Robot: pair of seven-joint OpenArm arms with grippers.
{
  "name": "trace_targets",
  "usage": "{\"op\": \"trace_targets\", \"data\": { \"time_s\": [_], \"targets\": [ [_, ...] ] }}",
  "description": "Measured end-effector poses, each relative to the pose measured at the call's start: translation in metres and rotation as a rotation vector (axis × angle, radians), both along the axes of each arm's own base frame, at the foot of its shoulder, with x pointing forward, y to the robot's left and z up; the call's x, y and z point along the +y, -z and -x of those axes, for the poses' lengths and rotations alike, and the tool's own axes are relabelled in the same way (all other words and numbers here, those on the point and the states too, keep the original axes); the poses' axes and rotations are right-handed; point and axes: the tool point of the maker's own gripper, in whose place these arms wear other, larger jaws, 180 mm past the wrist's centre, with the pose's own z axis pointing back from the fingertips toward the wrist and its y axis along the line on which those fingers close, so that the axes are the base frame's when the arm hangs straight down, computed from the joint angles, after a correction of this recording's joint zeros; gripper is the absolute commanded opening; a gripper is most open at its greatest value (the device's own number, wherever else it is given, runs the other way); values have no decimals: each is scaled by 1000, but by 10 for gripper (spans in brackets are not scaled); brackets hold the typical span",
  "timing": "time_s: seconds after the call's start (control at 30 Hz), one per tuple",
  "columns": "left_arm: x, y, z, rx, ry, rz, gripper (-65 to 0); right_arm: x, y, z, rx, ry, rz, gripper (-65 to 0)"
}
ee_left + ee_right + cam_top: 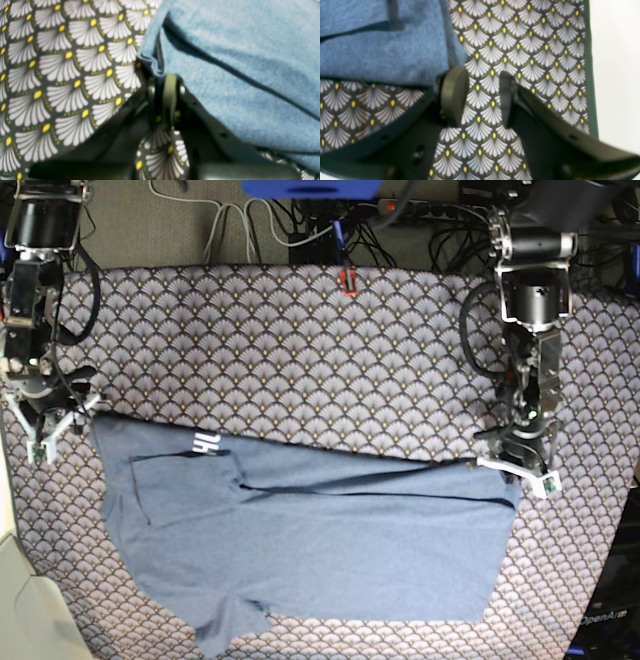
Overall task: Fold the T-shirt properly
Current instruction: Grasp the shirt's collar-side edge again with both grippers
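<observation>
The T-shirt (330, 550) lay partly folded across the patterned cover (330, 360) on the worktop, spread between my two arms, with a bit of white lettering (206, 443) showing near its upper edge in the base view. My left pincer (163, 82) was clenched on a folded corner of the T-shirt, while my right pincer (482, 75) stood parted and released, just beside the shirt's opposite corner.
</observation>
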Motion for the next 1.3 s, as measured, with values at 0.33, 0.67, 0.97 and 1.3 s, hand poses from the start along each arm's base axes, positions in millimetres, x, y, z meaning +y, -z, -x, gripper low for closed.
{"op": "trace_targets", "data": {
  "time_s": [0.33,0.67,0.97,1.3],
  "targets": [
    [0,0,0,2,2,-3,-619,-2,9,-3,22,15,-19,-394],
    [-1,0,0,1,5,-5,-619,23,15,-13,4,20,-92,-302],
    [0,0,0,2,4,-5,-619,21,24,-19,28,40,-112,-302],
    [-1,0,0,4,5,-4,-619,25,22,-23,12,35,-116,-302]
  ]
}}
